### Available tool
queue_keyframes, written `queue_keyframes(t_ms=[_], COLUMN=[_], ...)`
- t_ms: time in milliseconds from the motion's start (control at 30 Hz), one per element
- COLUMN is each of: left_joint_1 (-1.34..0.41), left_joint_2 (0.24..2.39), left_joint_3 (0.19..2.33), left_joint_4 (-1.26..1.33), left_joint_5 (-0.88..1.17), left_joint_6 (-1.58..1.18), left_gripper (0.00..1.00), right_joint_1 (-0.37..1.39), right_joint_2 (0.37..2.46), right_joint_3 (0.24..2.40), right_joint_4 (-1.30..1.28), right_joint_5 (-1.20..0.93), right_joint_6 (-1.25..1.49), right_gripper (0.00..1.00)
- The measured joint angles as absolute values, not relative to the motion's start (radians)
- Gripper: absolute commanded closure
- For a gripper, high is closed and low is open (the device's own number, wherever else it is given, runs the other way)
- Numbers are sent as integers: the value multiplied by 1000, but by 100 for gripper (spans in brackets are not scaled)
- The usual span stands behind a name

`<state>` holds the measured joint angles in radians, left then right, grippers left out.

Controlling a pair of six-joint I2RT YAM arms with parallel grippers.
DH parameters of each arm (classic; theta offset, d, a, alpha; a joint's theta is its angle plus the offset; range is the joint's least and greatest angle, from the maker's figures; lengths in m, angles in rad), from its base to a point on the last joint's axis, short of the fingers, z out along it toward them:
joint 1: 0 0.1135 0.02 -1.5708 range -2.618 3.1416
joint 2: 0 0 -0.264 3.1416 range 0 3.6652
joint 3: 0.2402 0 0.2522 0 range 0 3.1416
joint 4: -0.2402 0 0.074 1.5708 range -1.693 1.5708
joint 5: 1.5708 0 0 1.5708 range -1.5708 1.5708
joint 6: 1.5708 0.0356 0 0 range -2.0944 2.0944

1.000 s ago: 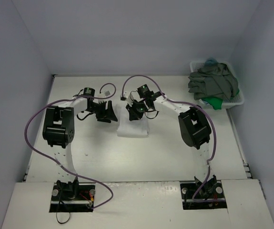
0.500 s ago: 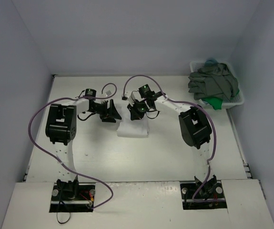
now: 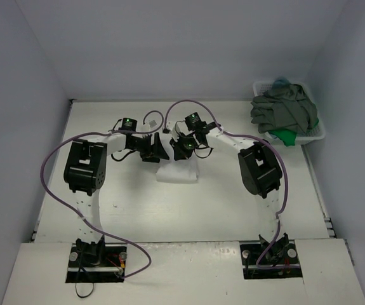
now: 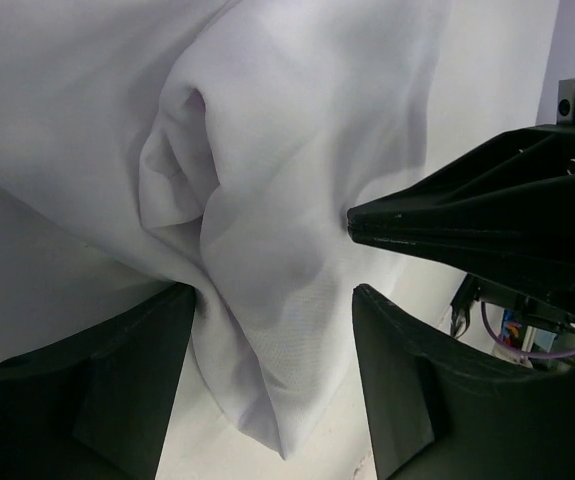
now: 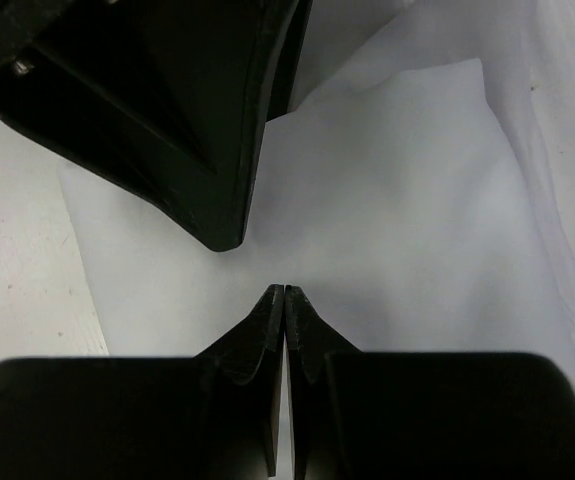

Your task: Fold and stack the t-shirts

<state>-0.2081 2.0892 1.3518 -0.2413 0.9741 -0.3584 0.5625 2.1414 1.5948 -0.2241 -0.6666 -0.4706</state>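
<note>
Status, both arms mid-table:

- White t-shirt [image 3: 178, 171]: lies on the table [image 3: 233, 203] as a small bundle, roughly centre, just in front of both grippers. Left wrist cam shows it [image 4: 267, 150] bunched, with soft ridges and 1 deep pucker. The lower edge hangs as a point between the L fingers.
- L gripper [image 3: 157, 151]: jaws wide apart, nothing clamped. In its own cam the gripper [image 4: 272, 295] straddles the shirt's lower fold. 1 finger [image 4: 117, 390] sits at the cloth edge, and the other sits on the far side of the fold. Can't tell if either pad presses the cloth.
- R gripper [image 3: 181, 149]: jaws fully together. Own cam shows the gripper [image 5: 284, 290] with only a hairline seam between the tips, pointing at flat white cloth [image 5: 397, 230]. From L cam its tip [image 4: 487, 220] meets the shirt surface on the right side. Can't tell if any fabric is caught in the seam.
- The 2 grippers are just beside each other, tips nearly facing. The L finger [image 5: 167, 100] fills the upper left of R cam.
- Text/labels: nothing legible on the shirt or the arms. Small green light on top of each wrist.
- Rest of the t-shirts: piled in the white basket [image 3: 315, 135] at the far right corner, well apart from the arms. Dark grey shirt [image 3: 284, 111] on top, draped over the rim. Green shirt [image 3: 285, 136] pokes out at the front. A bit of teal-blue shirt [image 3: 281, 81] shows at the back.
</note>
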Motion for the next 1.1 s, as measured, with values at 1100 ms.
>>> queue_keyframes(t_ms=[1100], left_joint_1=[-181], left_joint_2=[2072], left_joint_3=[1452], left_joint_4=[-284], left_joint_5=[575], left_joint_6=[-377], left_gripper=[38], right_joint_1=[537], right_joint_2=[2141], right_joint_3=[1583], right_joint_4=[-220], right_joint_5=[-685], right_joint_6=[-472], right_gripper=[100])
